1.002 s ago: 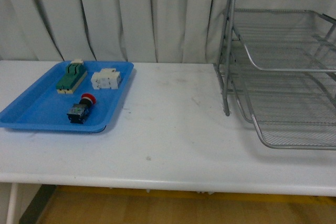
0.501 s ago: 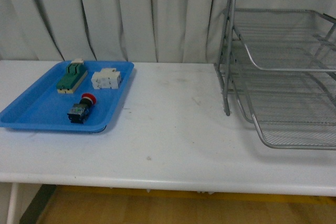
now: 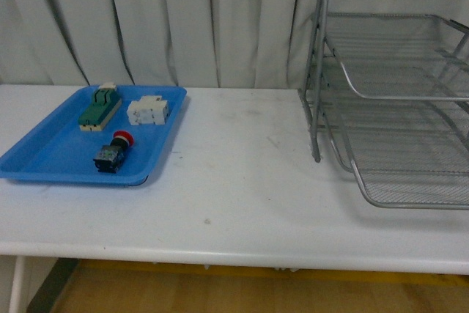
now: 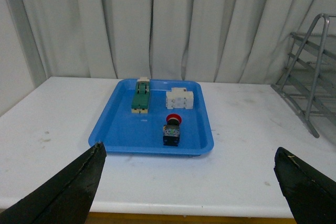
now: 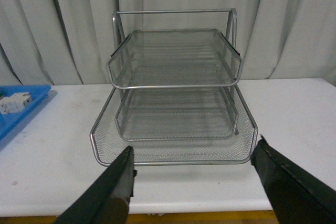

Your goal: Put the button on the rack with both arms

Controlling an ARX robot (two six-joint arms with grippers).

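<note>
Button: the button [image 3: 113, 153] lies on its side in the blue tray [image 3: 51, 150], near the front rim, red cap toward the curtain. It sits apart from the green block [image 3: 100, 108] and white block [image 3: 148, 111] behind it.
Rack: the rack [image 3: 316, 108] stands at the right of the surface [image 3: 242, 181], well apart from the tray; no tier shows anything on it.
Left tool: the left tool [image 4: 189, 151] has its fingers spread wide and empty, and faces the button.
Right tool: the right tool [image 5: 193, 148] is likewise wide apart and empty, facing the rack's open front.
Step in hand: by my judgement, the reach for the button, not yet begun.
Technique: bring your left tool down over the blocky body, not the round cap. Close across the flat sides, clear of the tray rim.
Handover: leave part of the body exposed so your right tool can take it mid-surface.
Risk: the button is small and may twist if pinched off-centre.
</note>
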